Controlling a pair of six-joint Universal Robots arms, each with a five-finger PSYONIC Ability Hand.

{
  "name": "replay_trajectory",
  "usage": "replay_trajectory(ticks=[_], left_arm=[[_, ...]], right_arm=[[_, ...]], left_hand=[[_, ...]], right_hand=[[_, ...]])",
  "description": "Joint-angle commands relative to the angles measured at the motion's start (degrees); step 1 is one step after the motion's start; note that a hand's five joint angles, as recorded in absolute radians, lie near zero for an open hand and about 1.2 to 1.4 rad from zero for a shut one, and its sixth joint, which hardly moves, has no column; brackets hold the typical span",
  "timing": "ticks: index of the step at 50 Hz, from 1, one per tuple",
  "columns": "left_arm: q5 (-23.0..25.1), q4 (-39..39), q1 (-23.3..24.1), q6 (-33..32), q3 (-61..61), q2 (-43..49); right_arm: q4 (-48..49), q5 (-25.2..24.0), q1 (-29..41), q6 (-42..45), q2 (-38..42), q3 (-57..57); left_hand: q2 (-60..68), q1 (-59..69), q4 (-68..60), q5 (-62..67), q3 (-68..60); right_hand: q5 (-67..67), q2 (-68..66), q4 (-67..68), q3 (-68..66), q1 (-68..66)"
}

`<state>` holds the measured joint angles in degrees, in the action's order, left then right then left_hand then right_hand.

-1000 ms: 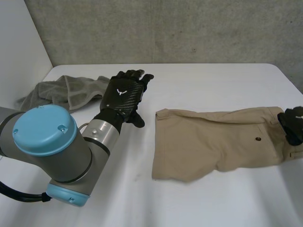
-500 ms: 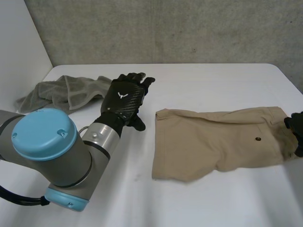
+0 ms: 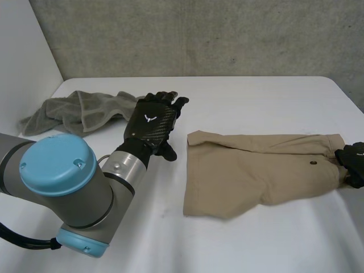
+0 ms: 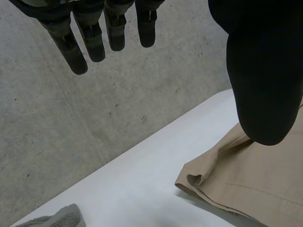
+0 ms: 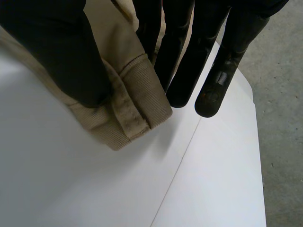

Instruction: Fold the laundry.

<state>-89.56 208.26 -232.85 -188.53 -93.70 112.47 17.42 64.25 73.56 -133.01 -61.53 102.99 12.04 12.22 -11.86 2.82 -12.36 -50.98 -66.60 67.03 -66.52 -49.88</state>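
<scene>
While the beige shorts (image 3: 256, 176) lie flat on the white table (image 3: 256, 96) in the head view, their long axis runs straight across from one hand to the other. The right hand (image 3: 354, 162) sits on the far end of that axis. The left hand (image 3: 149, 120) hovers off the opposite, leg-hem end, its fingers straight and holding nothing. A crumpled grey towel (image 3: 71, 111) lies on the other side of that hand, away from the shorts. In the left wrist view, the fingers (image 4: 92, 42) hang straight and spread, well clear of the thumb (image 4: 262, 85). The near hem corner of the shorts lies on the table just past the thumb tip rather than ahead of the fingertips, and a scrap of the towel shows well apart from it. In the right wrist view, the thumb (image 5: 57, 52) presses a stitched edge of the shorts against the straight fingers (image 5: 184, 61), so this hand is pinching the cloth at its corner, with bare table beyond the fingertips. Judging from this, the free hem end is nearer the left hand and lies to its thumb side. A fold along the long axis would not need that hand to shift sideways onto the hem first.
</scene>
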Motion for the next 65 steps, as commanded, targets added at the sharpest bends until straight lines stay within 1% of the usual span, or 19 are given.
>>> replay_trajectory(ticks=[1,10,14,20,23,27,30,38,39,42,45,49,50,53,54,56,58,61,65], left_arm=[[0.0,0.0,0.0,0.0,0.0,0.0],[-0.1,0.0,-0.2,0.0,0.0,-0.3],[-0.1,0.0,-0.2,0.0,0.0,-0.6],[-0.1,0.0,-0.2,0.0,0.0,-1.1],[-0.2,0.0,-0.3,0.0,-0.1,-1.7],[-0.2,0.0,-0.4,0.0,0.0,-1.9],[-0.2,0.0,-0.5,0.0,0.0,-2.0],[-0.2,0.0,-0.6,0.0,0.0,-2.4],[-0.2,0.0,-0.6,0.0,0.0,-2.4],[-0.2,0.0,-0.7,0.0,0.1,-2.4],[-0.2,0.0,-0.8,0.0,0.2,-2.6],[-0.2,0.2,-0.9,0.1,1.1,-3.3],[-0.2,0.2,-1.1,0.1,1.2,-3.5],[-0.2,0.2,-1.2,0.4,2.5,-3.8],[-0.2,0.0,-1.0,0.6,3.0,-3.8],[-0.1,-0.5,-0.4,2.0,4.7,-3.7],[0.0,-1.3,0.5,3.3,6.1,-3.2],[0.1,-4.8,2.5,5.6,9.4,-1.1],[0.0,-11.3,6.2,6.9,15.7,6.3]], right_arm=[[0.0,0.4,0.0,0.1,-0.4,-0.9],[-1.1,1.3,0.3,3.5,-4.7,-1.1],[-1.9,1.3,4.0,7.0,-8.5,-1.3],[-3.6,0.8,16.4,7.8,-14.4,-3.4],[-3.9,-0.1,21.3,8.1,-14.5,-3.8],[-3.8,-1.0,31.2,8.8,-14.0,-4.9],[-4.0,-2.9,39.4,10.9,-10.7,-5.6],[-6.2,-2.2,49.2,15.9,-1.5,-7.6],[-6.5,-1.9,49.5,15.9,-1.3,-8.1],[-6.9,-0.8,49.8,14.1,-1.5,-8.5],[-6.3,0.0,50.0,10.0,-2.4,-8.7],[-6.3,1.3,48.3,-4.6,-10.0,-9.0],[-6.6,1.8,46.9,-12.1,-12.9,-8.9],[-6.7,2.8,44.1,-23.2,-16.3,-9.1],[-7.2,3.8,41.0,-29.7,-18.1,-9.2],[-8.9,4.7,37.6,-34.9,-19.8,-9.4],[-13.4,5.6,32.8,-39.1,-21.6,-10.2],[-17.6,6.1,29.3,-39.8,-21.2,-11.3],[-20.1,6.2,28.3,-38.9,-14.5,-13.7]], left_hand=[[-2.0,-2.2,1.9,-2.8,2.4],[-2.0,-2.2,1.9,-2.8,2.4],[-2.0,-2.2,1.9,-2.8,2.4],[-2.0,-2.2,1.9,-2.8,2.4],[-2.0,-2.2,1.9,-2.8,2.4],[-2.0,-2.2,1.9,-2.8,2.4],[-2.0,-2.2,1.9,-2.8,2.4],[-2.0,-2.2,1.9,-2.8,2.4],[-2.0,-2.2,1.9,-2.8,2.4],[-2.0,-2.2,1.9,-2.8,2.4],[-2.0,-2.2,1.9,-2.8,2.4],[-2.0,-2.2,1.9,-2.8,2.4],[-2.0,-2.2,1.9,-2.8,2.4],[-2.0,-2.2,1.9,-2.8,2.4],[-2.0,-2.2,1.9,-2.8,2.4],[-2.0,-2.2,1.9,-2.8,2.4],[-2.0,-2.2,1.8,-2.8,2.3],[-1.8,-2.0,1.6,-2.6,2.2],[-1.7,-1.8,1.5,-2.4,2.0]], right_hand=[[-19.0,-13.4,13.0,-13.5,-30.1],[-19.0,-13.4,13.0,-13.5,-30.1],[-19.0,-13.4,13.0,-13.5,-30.1],[-19.0,-13.4,13.0,-13.5,-30.1],[-19.0,-13.4,13.0,-13.5,-30.1],[-19.0,-13.4,13.0,-13.5,-30.1],[-19.0,-13.4,13.0,-13.5,-30.1],[-19.0,-13.4,13.0,-13.5,-30.1],[-14.2,-8.6,8.2,-8.7,-25.4],[27.9,33.5,-33.9,33.4,16.8],[32.0,37.7,-38.1,37.6,20.9],[51.0,56.6,-57.0,56.5,39.9],[51.0,56.6,-57.0,56.5,39.9],[51.0,56.6,-57.0,56.5,39.9],[51.0,56.6,-57.0,56.5,39.9],[51.0,56.6,-57.0,56.5,39.9],[51.0,56.6,-57.0,56.5,39.9],[51.0,56.6,-57.0,56.5,39.9],[51.0,56.6,-57.0,56.5,39.9]])
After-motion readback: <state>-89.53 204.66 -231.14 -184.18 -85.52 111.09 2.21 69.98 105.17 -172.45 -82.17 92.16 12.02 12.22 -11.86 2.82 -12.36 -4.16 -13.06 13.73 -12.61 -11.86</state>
